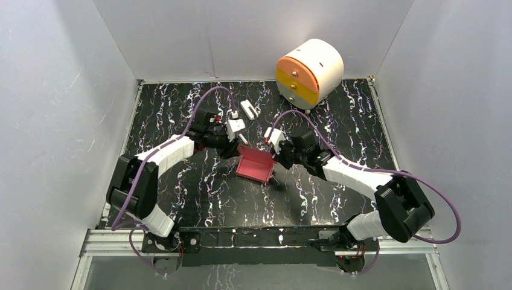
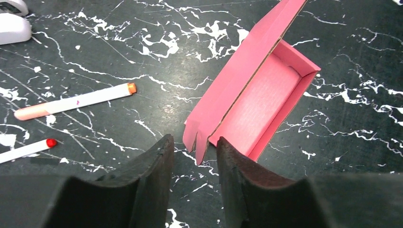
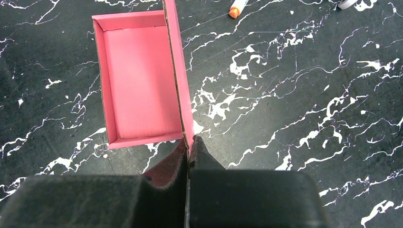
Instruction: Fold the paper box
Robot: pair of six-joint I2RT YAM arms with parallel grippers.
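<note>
Behind paper box (image 1: 253, 164) | round drawer unit (image 1: 309, 72); nearby | orange-tipped marker (image 2: 76, 100)

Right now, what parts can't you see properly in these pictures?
Pink card box: top view, the corner pinched by the right jaws is hidden under the right arm's black wrist.
Box's upright lid flap: left wrist view, far end cut off by the top edge.
Orange-tipped white pen: right wrist view, mostly cut off by the top edge.
Small white object: left wrist view, cut off by the left edge.
</note>
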